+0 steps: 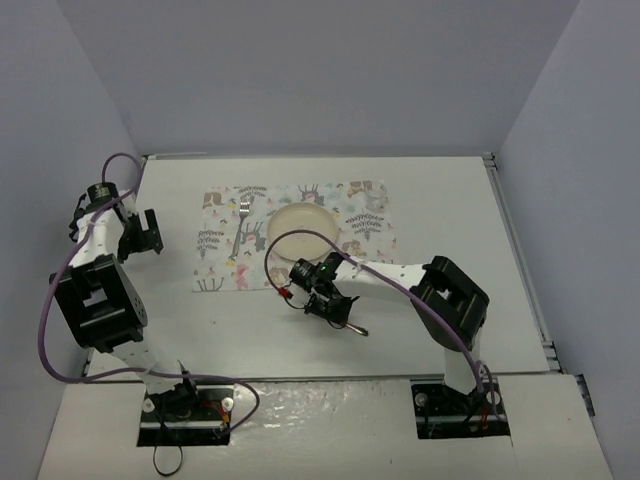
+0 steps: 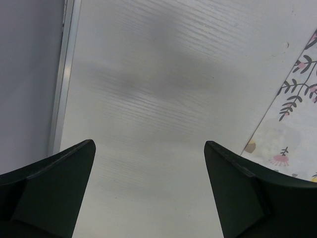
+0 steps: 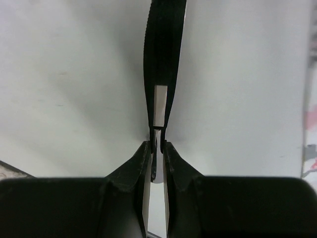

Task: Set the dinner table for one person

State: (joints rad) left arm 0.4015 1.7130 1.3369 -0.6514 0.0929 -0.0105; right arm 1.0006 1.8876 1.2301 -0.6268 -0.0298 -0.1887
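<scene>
The off-white dinner table carries a printed cloth mat. On the mat lie a silver fork at the left and a round cream plate in the middle. My right gripper is just in front of the mat's near edge, shut on a thin dark utensil. In the right wrist view the gripper holds that utensil edge-on above the tabletop; I cannot tell its kind. My left gripper is open and empty left of the mat, over bare table.
The table's metal edging and the grey wall run close by the left gripper. A corner of the mat shows at the right of the left wrist view. Grey walls enclose the table on three sides.
</scene>
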